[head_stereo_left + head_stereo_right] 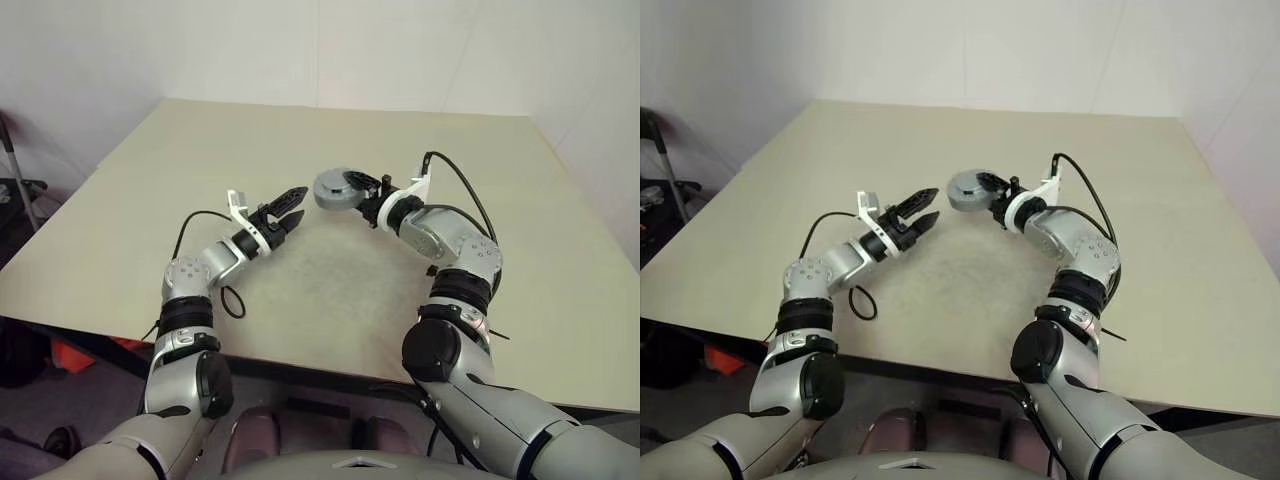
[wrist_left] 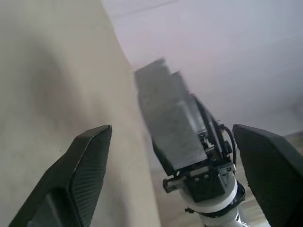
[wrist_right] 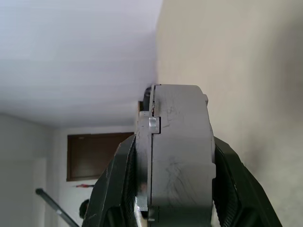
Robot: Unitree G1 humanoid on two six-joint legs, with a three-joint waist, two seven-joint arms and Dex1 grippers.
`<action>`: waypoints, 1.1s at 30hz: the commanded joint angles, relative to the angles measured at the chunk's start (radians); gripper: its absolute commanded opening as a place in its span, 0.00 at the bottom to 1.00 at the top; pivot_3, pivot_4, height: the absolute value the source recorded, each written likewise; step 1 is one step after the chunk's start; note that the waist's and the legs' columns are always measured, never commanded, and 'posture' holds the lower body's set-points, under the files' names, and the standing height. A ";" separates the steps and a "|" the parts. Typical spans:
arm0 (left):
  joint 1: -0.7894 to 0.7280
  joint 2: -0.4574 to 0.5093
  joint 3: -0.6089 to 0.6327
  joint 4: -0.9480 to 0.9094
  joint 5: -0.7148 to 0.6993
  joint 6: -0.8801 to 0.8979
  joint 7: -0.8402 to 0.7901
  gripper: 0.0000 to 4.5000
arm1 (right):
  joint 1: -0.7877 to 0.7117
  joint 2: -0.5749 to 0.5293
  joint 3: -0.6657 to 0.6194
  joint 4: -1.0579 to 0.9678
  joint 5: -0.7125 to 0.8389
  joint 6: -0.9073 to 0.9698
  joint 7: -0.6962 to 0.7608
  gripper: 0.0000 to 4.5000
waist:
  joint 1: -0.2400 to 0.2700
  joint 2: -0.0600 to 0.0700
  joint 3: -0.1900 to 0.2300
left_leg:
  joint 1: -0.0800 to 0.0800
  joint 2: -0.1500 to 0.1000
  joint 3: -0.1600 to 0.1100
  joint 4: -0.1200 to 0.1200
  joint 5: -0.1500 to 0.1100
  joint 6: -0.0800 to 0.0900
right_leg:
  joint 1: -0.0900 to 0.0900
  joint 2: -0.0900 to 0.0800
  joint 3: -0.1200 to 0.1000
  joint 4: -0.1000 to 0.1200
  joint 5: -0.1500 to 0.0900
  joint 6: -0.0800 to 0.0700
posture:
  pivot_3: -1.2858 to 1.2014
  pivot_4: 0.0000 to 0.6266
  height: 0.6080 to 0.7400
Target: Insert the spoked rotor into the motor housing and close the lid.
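— How far along did the job look?

— Nearly done, I'd judge. The right gripper was clenched on the round grey metal motor housing, lifted above the far middle of the pale tabletop. The flat grey lid sat flush against its face.

— And the rotor?

— I couldn't see inside the closed housing, so presumably it was in there.

— The other arm?

— The left gripper hung released just left of the housing, holding nothing.
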 commanded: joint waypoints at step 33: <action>-0.166 -0.054 0.005 0.229 -0.040 -0.057 -0.024 0.97 | 0.090 -0.030 0.243 -0.126 0.248 -0.087 -0.063 0.47 | 0.004 0.000 0.000 | -0.002 -0.001 -0.003 0.004 0.001 -0.001 | 0.000 0.000 0.000 0.001 0.001 0.002 | 0.52 0.00 1.00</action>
